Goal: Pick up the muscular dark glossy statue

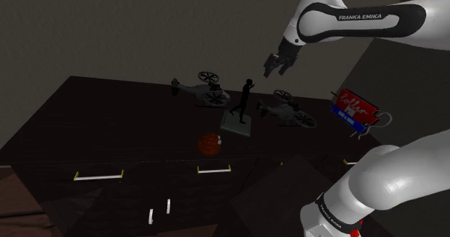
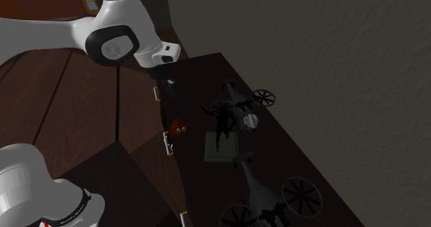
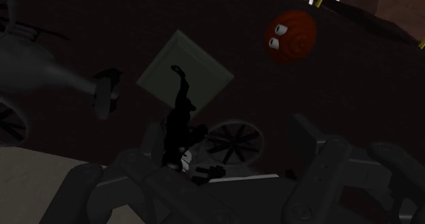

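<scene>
Across the dark tabletop (image 1: 108,127), from the shoulder view's left: grey helicopter model (image 1: 200,91), red ball with eyes (image 1: 209,143), black glossy statue (image 1: 246,99) upright on a grey square base (image 1: 238,125), second helicopter (image 1: 288,113); overhead, jaws spread, gripping nothing.

You are looking at dim, low-contrast renders, the dark brown counter (image 1: 108,127) close to black, the white robot arm (image 1: 404,163) brightest with soft shading, the glossy black muscular statue (image 1: 246,99) a bare silhouette, the wrist view murkiest

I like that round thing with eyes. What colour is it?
The round toy is red with white eyes, clearest in the wrist view.
</scene>
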